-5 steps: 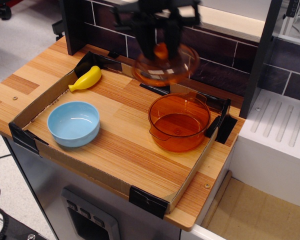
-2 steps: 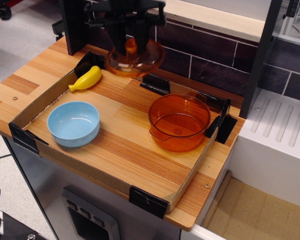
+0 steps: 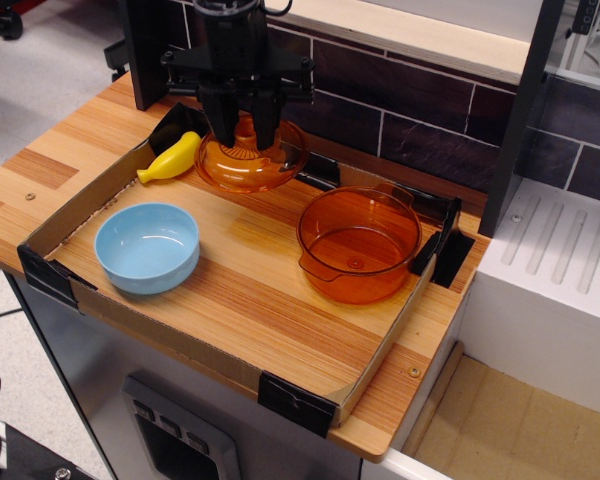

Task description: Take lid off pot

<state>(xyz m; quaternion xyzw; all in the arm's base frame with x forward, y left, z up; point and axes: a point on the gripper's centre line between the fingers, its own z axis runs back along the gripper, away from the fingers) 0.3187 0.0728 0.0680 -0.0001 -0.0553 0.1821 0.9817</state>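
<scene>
The orange translucent lid (image 3: pixel 248 160) hangs from my black gripper (image 3: pixel 242 128), whose fingers are shut on the lid's knob. The lid is held just above the wooden tray floor at the back, between the banana and the pot, well left of the pot. The deep orange pot (image 3: pixel 359 243) stands open on the right side of the tray, its inside bare.
A yellow banana (image 3: pixel 172 158) lies at the tray's back left, close to the lid. A light-blue bowl (image 3: pixel 147 247) sits front left. The cardboard tray wall (image 3: pixel 170 346) rings the wood. A dark tiled wall stands behind; a white rack (image 3: pixel 565 260) is to the right.
My gripper has carried the lid left from above the pot's back edge and lowered it toward the tray floor near the banana. The pot has not moved.
</scene>
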